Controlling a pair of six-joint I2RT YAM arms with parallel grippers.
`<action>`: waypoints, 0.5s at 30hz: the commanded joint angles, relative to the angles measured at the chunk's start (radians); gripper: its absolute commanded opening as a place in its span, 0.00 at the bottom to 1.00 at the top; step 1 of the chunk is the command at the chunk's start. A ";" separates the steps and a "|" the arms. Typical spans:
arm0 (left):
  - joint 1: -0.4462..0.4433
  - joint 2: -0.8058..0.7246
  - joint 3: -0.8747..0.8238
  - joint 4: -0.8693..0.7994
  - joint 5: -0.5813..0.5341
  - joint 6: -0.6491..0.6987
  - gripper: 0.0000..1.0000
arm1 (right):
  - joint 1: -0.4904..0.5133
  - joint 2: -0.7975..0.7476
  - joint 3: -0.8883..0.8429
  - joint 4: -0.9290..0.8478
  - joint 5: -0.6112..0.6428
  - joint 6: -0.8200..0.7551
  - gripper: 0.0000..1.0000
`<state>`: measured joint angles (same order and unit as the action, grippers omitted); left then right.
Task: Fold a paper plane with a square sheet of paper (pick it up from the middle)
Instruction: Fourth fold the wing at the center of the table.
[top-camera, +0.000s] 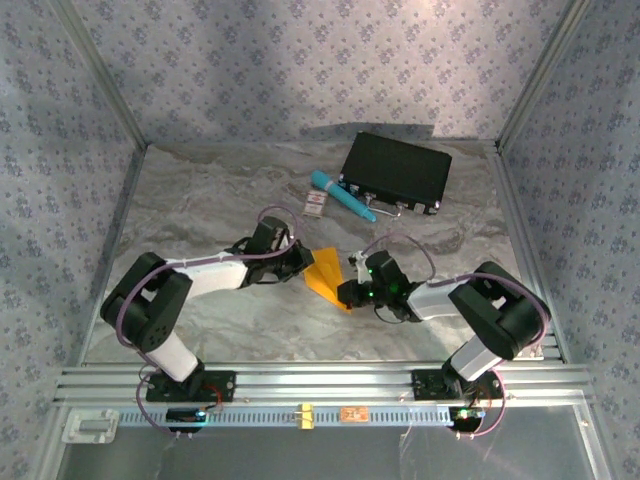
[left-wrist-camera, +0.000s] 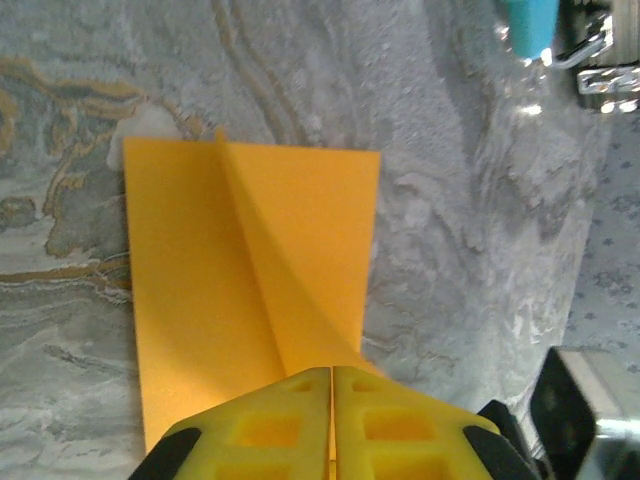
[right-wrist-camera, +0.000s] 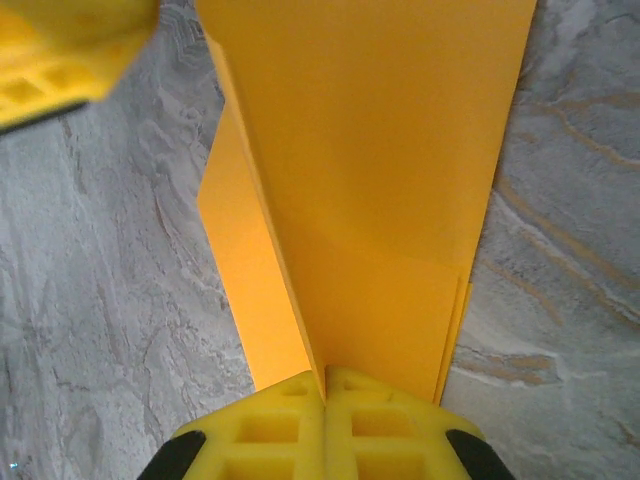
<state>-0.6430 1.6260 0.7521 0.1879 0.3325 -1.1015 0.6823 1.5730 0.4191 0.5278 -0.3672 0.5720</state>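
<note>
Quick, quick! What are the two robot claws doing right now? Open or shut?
Left gripper: shut, above the orange paper.
Right gripper: shut, pinching the same orange paper.

Even o/h light, soft shadow behind black case (top-camera: 395, 172), wrist cams blurry @ edges.

Left gripper (left-wrist-camera: 332, 378): yellow fingers pressed together at the bottom edge, above the sheet of paper (left-wrist-camera: 250, 270). The sheet is orange-yellow and folded, with one diagonal crease running from its far edge down to the fingers, and the grey marbled table (left-wrist-camera: 470, 250) lies behind it. End of the teal pen (left-wrist-camera: 530, 22) at top right.
</note>
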 joint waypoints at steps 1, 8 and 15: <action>-0.019 0.037 0.009 0.027 0.026 -0.001 0.08 | -0.012 0.022 -0.029 0.027 -0.021 0.043 0.02; -0.029 0.110 0.034 0.004 0.031 0.000 0.04 | -0.025 0.029 -0.031 0.025 -0.031 0.049 0.02; -0.030 0.136 0.017 -0.033 0.013 -0.015 0.01 | -0.030 0.014 -0.040 0.022 -0.026 0.048 0.02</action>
<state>-0.6682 1.7508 0.7692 0.1822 0.3527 -1.1049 0.6605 1.5803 0.4011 0.5697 -0.3977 0.6109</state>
